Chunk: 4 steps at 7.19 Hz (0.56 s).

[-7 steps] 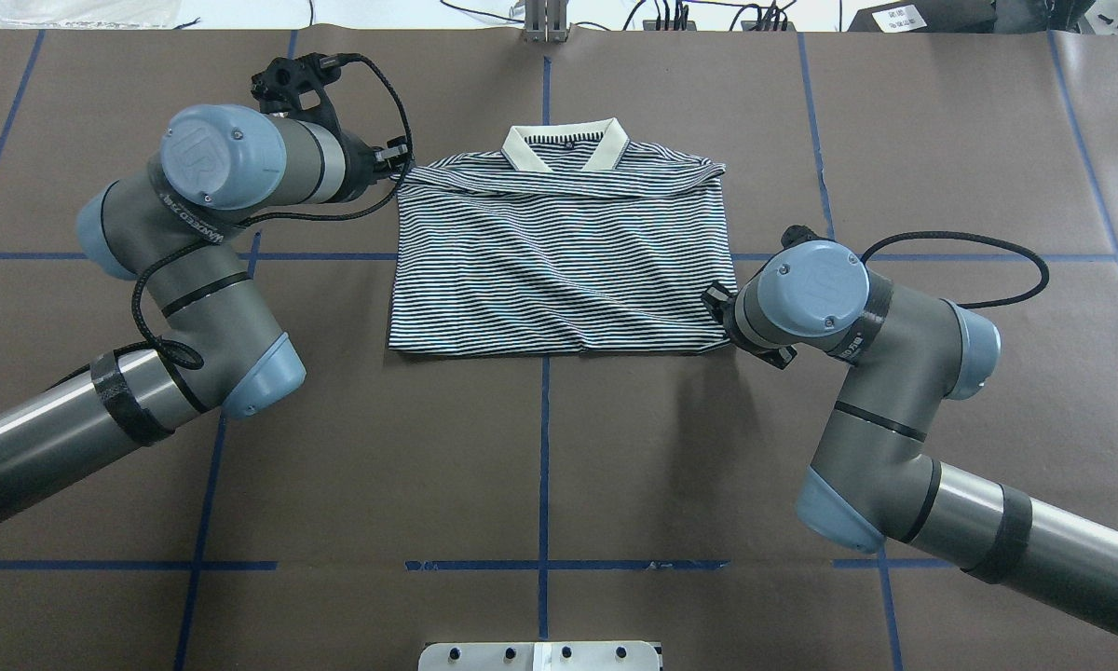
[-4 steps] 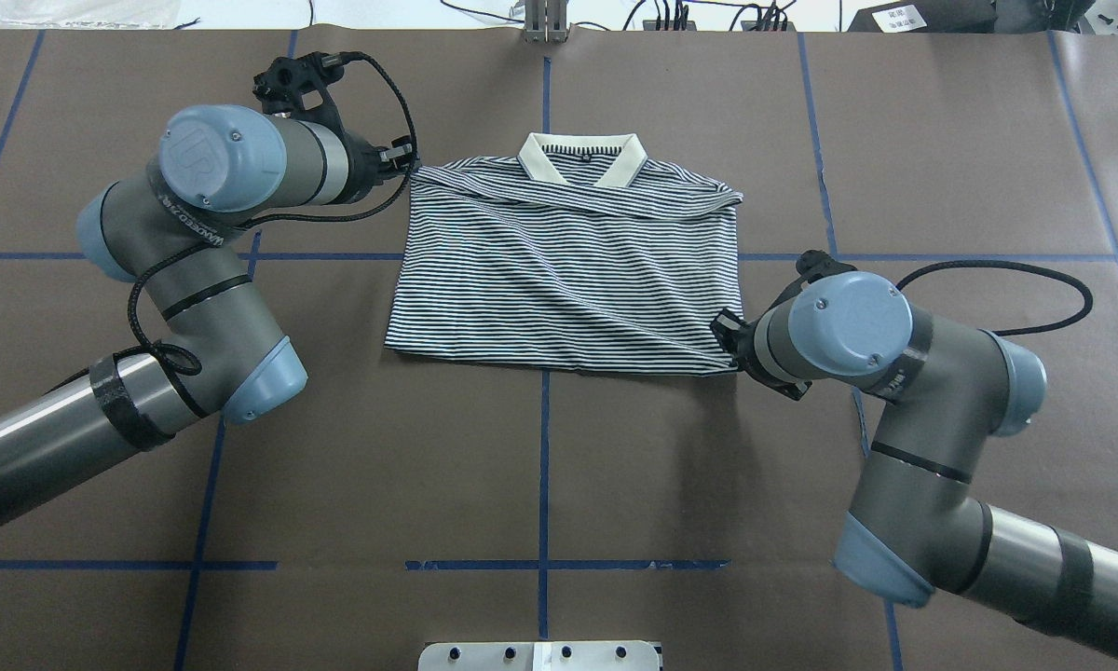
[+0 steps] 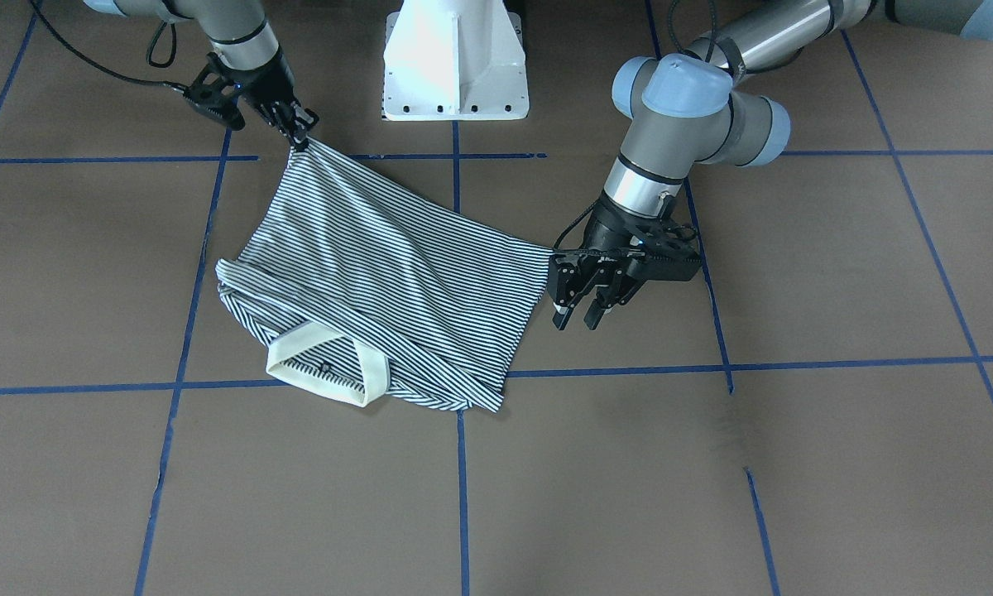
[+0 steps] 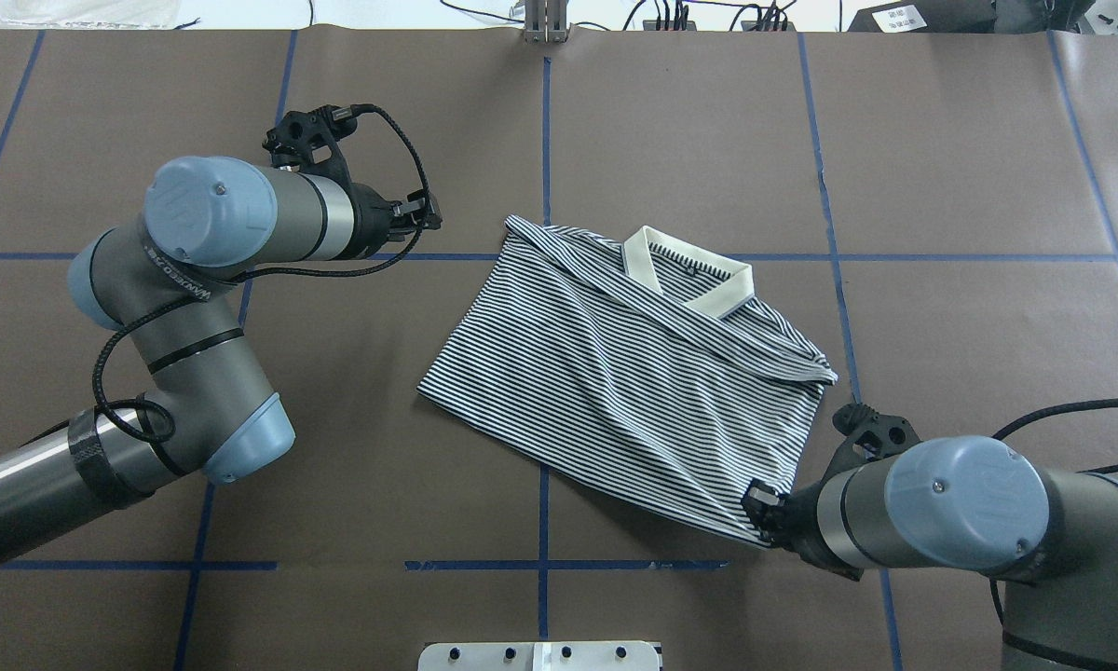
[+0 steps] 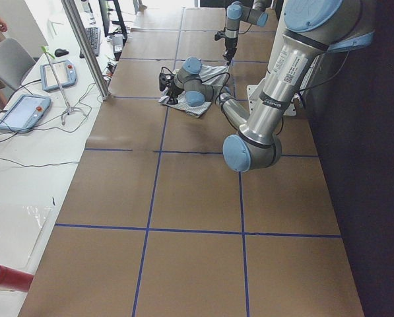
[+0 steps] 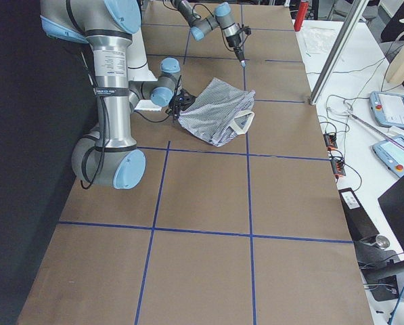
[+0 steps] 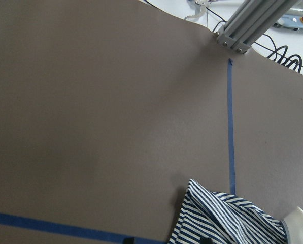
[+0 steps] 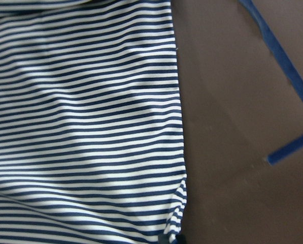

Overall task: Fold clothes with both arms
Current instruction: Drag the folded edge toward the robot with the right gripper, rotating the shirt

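Now: soft thin-striped polo shirt [image 4: 633,373] folded, skewed, rumpled; right pincer [image 3: 299,135] pinching its corner; left pincer [image 3: 576,319] spread, free.

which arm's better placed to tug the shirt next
Right. The right gripper is shut on a hem corner of the shirt, which is drawn taut to it. The left gripper hangs open beside the shirt, holding nothing, so it would likely need to regrasp first.
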Motion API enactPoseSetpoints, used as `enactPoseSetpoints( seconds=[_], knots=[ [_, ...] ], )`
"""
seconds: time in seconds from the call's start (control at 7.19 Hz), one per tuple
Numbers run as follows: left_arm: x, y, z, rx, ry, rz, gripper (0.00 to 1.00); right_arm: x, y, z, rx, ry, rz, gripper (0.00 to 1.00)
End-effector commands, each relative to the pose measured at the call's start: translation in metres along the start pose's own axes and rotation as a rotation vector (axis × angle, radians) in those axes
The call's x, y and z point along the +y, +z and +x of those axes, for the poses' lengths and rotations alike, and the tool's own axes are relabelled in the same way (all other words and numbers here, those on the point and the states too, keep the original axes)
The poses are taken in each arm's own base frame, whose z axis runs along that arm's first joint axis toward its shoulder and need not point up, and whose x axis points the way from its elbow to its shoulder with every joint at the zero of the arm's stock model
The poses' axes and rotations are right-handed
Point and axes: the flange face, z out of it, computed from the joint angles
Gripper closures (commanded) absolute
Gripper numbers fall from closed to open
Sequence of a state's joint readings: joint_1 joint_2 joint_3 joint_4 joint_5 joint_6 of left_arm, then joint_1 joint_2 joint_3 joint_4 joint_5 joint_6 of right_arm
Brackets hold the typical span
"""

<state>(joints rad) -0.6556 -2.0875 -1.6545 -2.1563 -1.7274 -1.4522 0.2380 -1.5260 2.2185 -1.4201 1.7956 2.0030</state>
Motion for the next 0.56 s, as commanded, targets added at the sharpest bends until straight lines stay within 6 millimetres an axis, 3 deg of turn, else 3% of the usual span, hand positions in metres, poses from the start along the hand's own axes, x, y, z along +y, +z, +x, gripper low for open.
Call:
enactPoseSetpoints(
  seconds=[0.0,0.14,0.28,0.42],
  knots=[
    [0.035,-0.015,0.001,0.034,-0.064,-0.141,0.43,0.05,0.016,0.035,0.095,-0.061,-0.091,0.74],
    [0.06,-0.012,0.007,0.036,-0.109,-0.178,0.43,0.055,0.018,0.039,0.102,-0.06,-0.09,0.01],
    [0.084,-0.006,0.001,-0.006,-0.155,-0.193,0.39,0.053,0.013,0.037,0.09,-0.053,-0.087,0.0],
    [0.123,-0.01,-0.005,-0.049,-0.146,-0.182,0.39,0.04,-0.003,0.029,0.055,-0.033,-0.075,0.0]
  ],
)
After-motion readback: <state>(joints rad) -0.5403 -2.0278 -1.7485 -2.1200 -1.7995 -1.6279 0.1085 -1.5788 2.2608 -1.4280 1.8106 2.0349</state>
